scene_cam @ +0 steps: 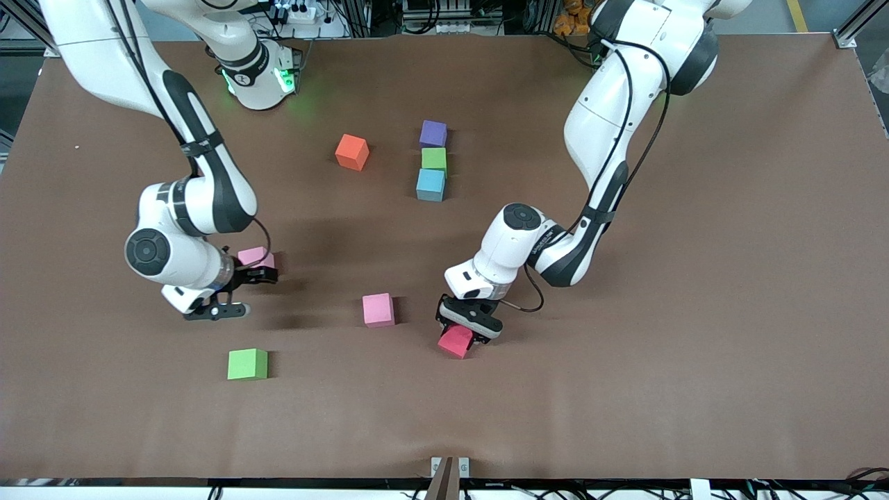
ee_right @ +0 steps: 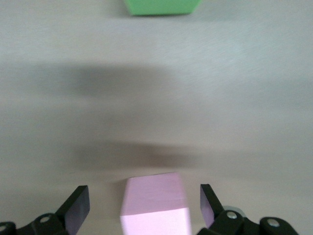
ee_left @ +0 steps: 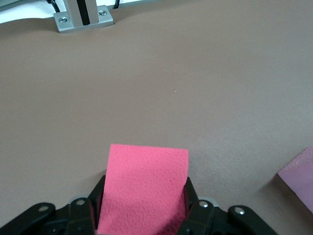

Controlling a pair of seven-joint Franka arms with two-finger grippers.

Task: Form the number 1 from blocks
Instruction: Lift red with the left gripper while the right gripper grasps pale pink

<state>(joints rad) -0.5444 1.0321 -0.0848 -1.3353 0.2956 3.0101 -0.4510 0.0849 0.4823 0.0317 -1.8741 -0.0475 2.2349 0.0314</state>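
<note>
Blocks lie scattered on the brown surface (scene_cam: 694, 347). The left claw (scene_cam: 464, 332) is closing on the red block (scene_cam: 455, 341), its fingers (ee_left: 190, 196) hidden in the front view. The right claw (scene_cam: 236, 292) is spread wide around a pale pink block (ee_right: 155, 204), half-hidden in front, touching neither side. Purple (scene_cam: 433, 133), green (scene_cam: 434, 159) and blue (scene_cam: 430, 185) blocks form a column.

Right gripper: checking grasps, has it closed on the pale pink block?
No, the right gripper is open, fingers apart from the pale pink block between them.
</note>
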